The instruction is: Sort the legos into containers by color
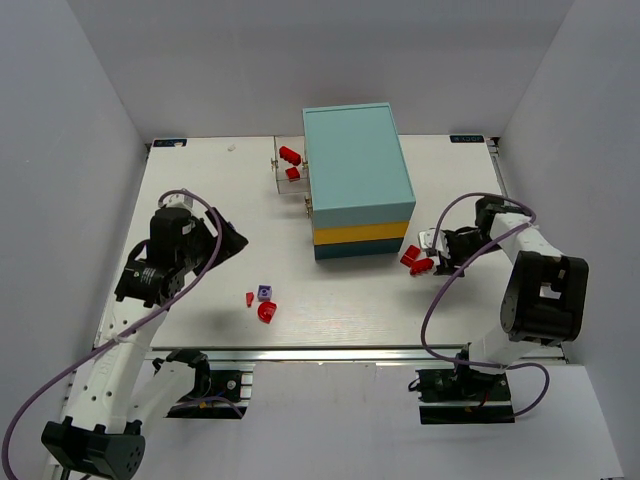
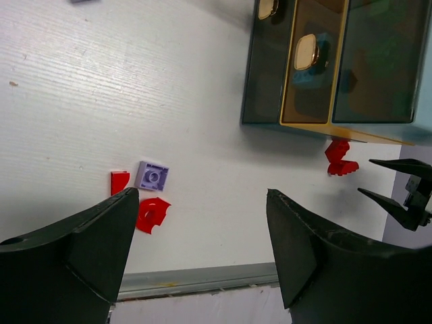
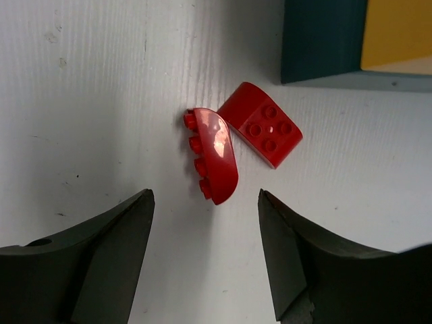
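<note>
A: What takes up the most room?
B: The white table (image 1: 200, 190). Toward its back stands the cabinet (image 1: 358, 170), light teal on top, then a yellow layer, then darker teal.

A: And the arms?
B: The left arm (image 1: 160, 260) leans in from the near left. The right arm (image 1: 545, 290) comes from the near right and bends toward the cabinet's near right corner.

A: Are any drawers out?
B: A clear drawer sticks out of the cabinet's left side, at the back. Red pieces (image 1: 291, 172) lie in it.

A: How do the jaws stand?
B: The left gripper (image 2: 202, 202) hangs over the table with its jaws spread wide and nothing between them. The right gripper (image 3: 204, 199) is low over the table, jaws also spread, pinching nothing.

A: Where are the loose bricks?
B: Two lie just beside that near right corner, touching at one corner. The curved brick (image 3: 214, 165) is on its side, in line with the right gripper's gap, and neither finger touches it. The studded brick (image 3: 263, 128) sits behind it, studs up. Three more lie on the table ahead of the left gripper: a purple plate (image 2: 152, 176), a red half-round (image 2: 152, 214) just nearer, and a red chip (image 2: 119, 181) beside the plate
</note>
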`<action>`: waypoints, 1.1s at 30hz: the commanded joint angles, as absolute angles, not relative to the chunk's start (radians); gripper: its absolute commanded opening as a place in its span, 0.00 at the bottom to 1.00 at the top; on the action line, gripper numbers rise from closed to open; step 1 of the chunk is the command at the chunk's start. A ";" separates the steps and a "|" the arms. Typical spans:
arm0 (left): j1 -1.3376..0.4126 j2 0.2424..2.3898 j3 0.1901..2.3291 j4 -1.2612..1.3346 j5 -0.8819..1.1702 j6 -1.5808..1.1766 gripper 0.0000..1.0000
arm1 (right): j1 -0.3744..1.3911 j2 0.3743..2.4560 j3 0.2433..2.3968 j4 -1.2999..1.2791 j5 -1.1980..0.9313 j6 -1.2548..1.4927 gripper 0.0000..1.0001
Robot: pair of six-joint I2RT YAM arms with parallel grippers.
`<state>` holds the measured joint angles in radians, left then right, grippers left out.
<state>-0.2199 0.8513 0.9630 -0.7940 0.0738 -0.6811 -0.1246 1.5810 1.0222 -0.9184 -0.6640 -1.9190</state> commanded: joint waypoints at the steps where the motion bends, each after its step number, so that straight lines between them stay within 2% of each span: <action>1: -0.218 0.818 0.937 -0.808 0.061 -0.703 0.86 | -0.089 1.589 1.005 -0.847 -0.646 -1.960 0.69; 10: -0.218 0.827 0.931 -0.810 0.064 -0.712 0.86 | -0.008 1.586 0.940 -0.730 -0.629 -1.884 0.67; 20: -0.218 0.830 0.933 -0.819 0.063 -0.713 0.86 | 0.071 1.605 0.894 -0.615 -0.548 -1.807 0.60; 24: -0.218 0.825 0.934 -0.822 0.060 -0.713 0.86 | 0.086 1.618 0.897 -0.617 -0.517 -1.812 0.54; 33: -0.218 0.805 0.925 -0.830 0.057 -0.719 0.86 | 0.078 1.559 0.862 -0.624 -0.463 -1.842 0.25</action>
<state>-0.2199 0.8295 0.9245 -0.8196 0.0666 -0.7143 0.0853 1.5906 0.8894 -0.5938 -0.5163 -1.8317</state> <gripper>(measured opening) 0.855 0.354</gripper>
